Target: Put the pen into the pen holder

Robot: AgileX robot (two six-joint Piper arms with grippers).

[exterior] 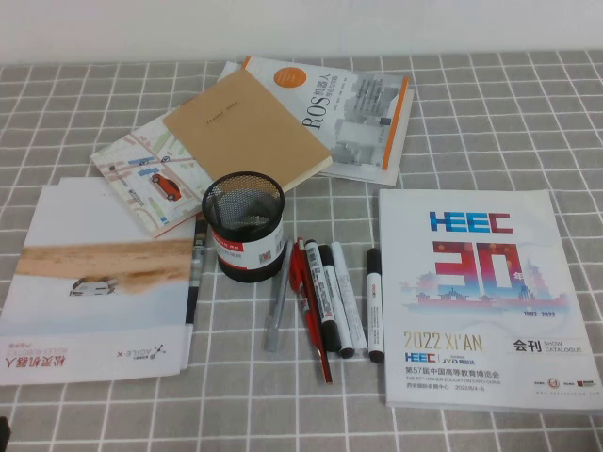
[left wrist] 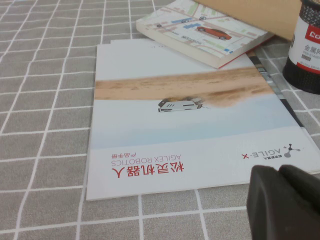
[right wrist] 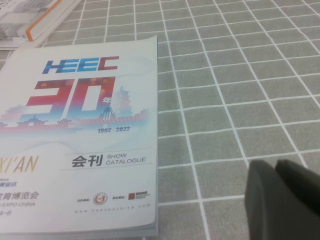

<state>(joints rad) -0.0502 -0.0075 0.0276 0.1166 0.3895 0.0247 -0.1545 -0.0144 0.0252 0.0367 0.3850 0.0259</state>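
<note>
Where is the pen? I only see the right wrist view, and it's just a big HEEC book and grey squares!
Observer: The high view shows the pen, white with a black cap. It lies with other pens between the pen holder and your HEEC catalogue.
Operator: Is the cup standing up?
Observer: Yes, the pen holder stands upright, and no pen sticks out of it.
Operator: Where are the arms?
Observer: Neither shows in the high view. The left gripper hangs by the corner of an AgileX brochure. The right gripper is over the checked cloth beside the catalogue.
</note>
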